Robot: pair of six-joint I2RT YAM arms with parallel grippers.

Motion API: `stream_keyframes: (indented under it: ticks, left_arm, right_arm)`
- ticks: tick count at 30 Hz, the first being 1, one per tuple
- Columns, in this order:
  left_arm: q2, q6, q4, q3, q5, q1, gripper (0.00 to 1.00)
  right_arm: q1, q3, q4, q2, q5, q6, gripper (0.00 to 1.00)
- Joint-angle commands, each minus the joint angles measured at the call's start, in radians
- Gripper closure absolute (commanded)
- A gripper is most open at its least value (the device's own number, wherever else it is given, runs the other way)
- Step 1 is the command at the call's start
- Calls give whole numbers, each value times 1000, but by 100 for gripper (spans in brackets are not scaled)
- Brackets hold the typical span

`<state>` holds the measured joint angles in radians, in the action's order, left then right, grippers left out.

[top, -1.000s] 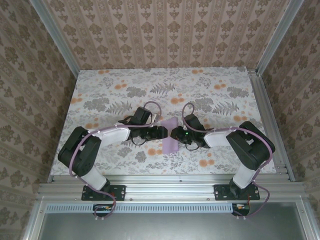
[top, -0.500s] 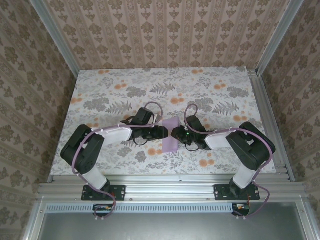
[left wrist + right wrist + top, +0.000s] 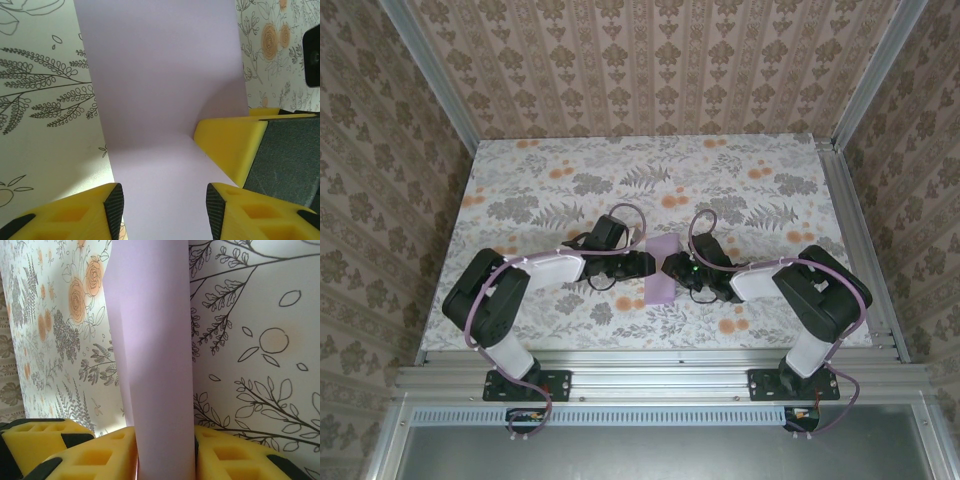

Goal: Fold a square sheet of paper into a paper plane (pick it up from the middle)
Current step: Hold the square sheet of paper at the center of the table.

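Seen from above, the two arms met at the middle of the floral-clothed surface (image 3: pixel 540 190). The lavender sheet of paper (image 3: pixel 662 286) lay between them, just below the frame's centre. It showed as a narrow upright strip, already folded. Its middle was partly hidden under the left gripper (image 3: pixel 646 264) and the right gripper (image 3: pixel 673 268), whose dark bodies also covered their own jaws in that view.

In the left wrist view the sheet ran from the top edge down the middle, with a bend across it about halfway and the lower part brighter. The left jaws stood apart at the bottom corners, their black pads (image 3: pixel 114 210) on either side of the paper, which filled the gap. Whether they pressed its edges could not be told. A yellow finger (image 3: pixel 227 145) of the other gripper touched the sheet's right edge at mid right.

In the right wrist view the paper rose up the centre as a rounded, doubled-over band. The right jaws were closed against both its sides at the bottom edge, and the frame cut off the band's lower end.
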<state>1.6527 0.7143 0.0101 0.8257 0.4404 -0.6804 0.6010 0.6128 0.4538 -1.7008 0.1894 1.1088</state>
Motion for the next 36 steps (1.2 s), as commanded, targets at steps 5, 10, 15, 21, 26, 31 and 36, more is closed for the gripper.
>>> stream_keyframes:
  ticks: [5,10,15,21,26,31,36]
  left_arm:
    - [60,24,-48,37,8,-22,52]
    - [97,33,-66,41,14,-28,52]
    - [126,29,-43,47,1,-30,52]
    - [151,-4,20,59,-25,-30,52]
    - [179,-23,57,74,-37,-34,53]
    - [189,-53,91,96,-42,-33,53]
    - [200,-57,80,112,-22,-37,53]
  right_arm:
    - [-1,-34,-83,-13,-84,1,66]
    - [1,-36,-82,-15,-84,1,66]
    - [2,-36,-80,-9,-82,0,66]
    - [2,-34,-110,38,-114,-23,59]
    - [0,-19,-152,82,-120,-45,53]
    - [-13,8,-276,164,-141,-93,48]
    - [-38,35,-404,209,-153,-170,46]
